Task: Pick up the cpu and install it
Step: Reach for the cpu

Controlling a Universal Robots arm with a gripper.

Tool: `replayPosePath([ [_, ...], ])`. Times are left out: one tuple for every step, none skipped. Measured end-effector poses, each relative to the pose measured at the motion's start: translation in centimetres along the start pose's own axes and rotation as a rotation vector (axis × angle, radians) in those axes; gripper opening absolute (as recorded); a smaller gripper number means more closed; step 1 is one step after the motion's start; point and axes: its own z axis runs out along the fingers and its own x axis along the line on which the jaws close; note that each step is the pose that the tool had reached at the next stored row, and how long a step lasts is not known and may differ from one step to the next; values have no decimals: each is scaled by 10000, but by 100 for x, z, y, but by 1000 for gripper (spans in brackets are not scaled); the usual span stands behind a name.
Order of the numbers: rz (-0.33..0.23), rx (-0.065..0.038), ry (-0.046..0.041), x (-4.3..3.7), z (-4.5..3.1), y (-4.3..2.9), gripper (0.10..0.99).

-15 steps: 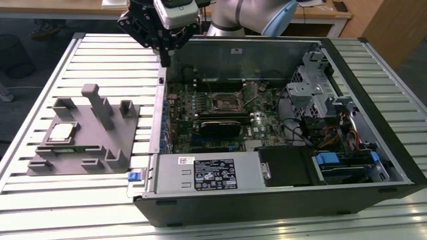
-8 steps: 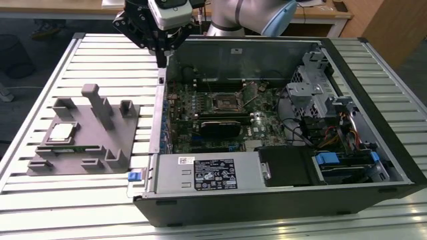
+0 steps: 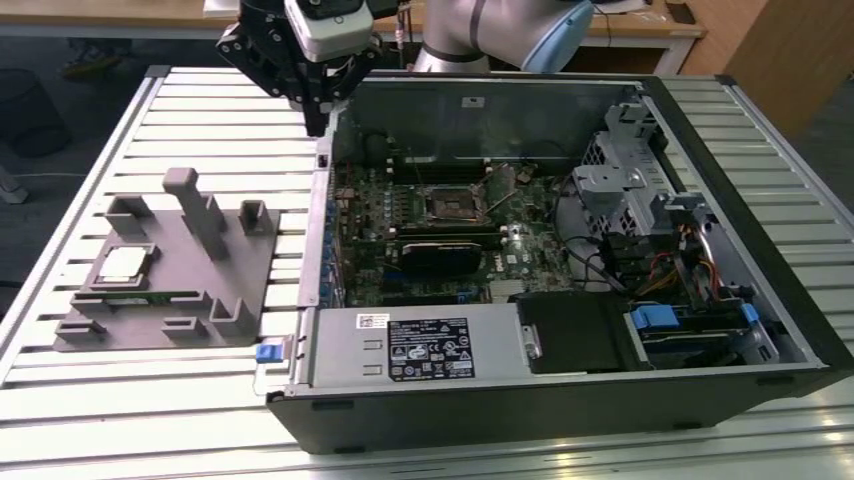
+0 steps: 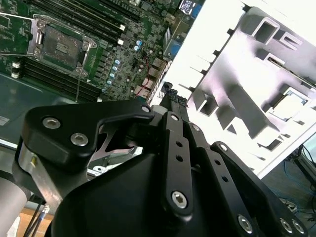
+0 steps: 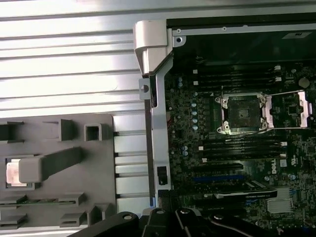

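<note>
Cpu (image 3: 120, 263) lies flat, silvery top up, in a square pocket of the grey holder (image 3: 200, 285), on the exterior view's left. Nothing touches it. A thin green memory stick (image 3: 134, 297) sits in a slot of the holder just beside it. The holder rests on the slatted table (image 3: 134, 400), next to the open case (image 3: 561, 400). Inside the case, on the green board, the socket (image 3: 454, 205) is uncovered, its middle bare. Gripper (image 3: 316, 125) hangs above the case's far corner on the holder's side, well apart from the cpu. Its fingers are closed together with nothing between them.
</note>
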Motion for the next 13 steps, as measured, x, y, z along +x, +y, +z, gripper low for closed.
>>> replayPosePath([
  [0, 0, 1, 8, 1, -1, 106],
  [0, -1, 1, 16, 2, -1, 106],
  [0, 0, 2, 26, 3, -2, 106],
  [1, 0, 3, 34, 3, -3, 106],
  [0, 0, 3, 43, 4, -3, 106],
  [1, -1, 3, 51, 4, -4, 106],
  [0, -1, 2, 58, 5, -5, 106],
  [0, -1, 2, 64, 6, -5, 106],
  [0, -1, 3, 70, 6, -5, 106],
  [0, 0, 4, 76, 6, -6, 106],
  [0, 0, 5, 82, 7, -6, 106],
  [0, -1, 5, 88, 8, -7, 106],
  [0, 0, 6, 93, 8, -7, 106],
])
